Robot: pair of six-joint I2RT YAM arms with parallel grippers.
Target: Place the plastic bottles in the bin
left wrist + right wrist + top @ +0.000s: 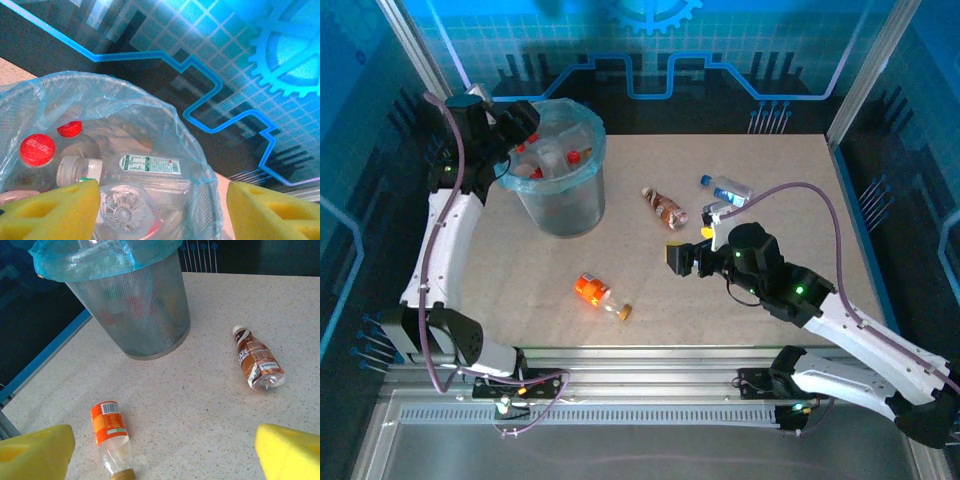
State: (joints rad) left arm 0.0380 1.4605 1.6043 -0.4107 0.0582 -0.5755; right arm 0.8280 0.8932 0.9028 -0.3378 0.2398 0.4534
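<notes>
The grey mesh bin (567, 208), lined with a light-blue bag (150, 107), stands at the back left and holds several bottles, some with red caps (37, 149). My left gripper (520, 138) hovers over the bin's left rim, open, with nothing between its yellow pads (55, 210); a clear bottle's base (122, 210) lies below. On the table lie an orange-labelled bottle (592, 291) (110, 427), a brown-labelled one (665, 206) (257, 360) and a blue-capped one (727, 189). My right gripper (682, 258) (165, 455) hangs open above the table, right of the orange bottle.
The beige table (770, 150) ends at dark blue-lit walls behind and on both sides. An aluminium rail (650, 360) runs along the near edge by the arm bases. The bin's mesh wall (145, 310) stands beyond the orange bottle in the right wrist view.
</notes>
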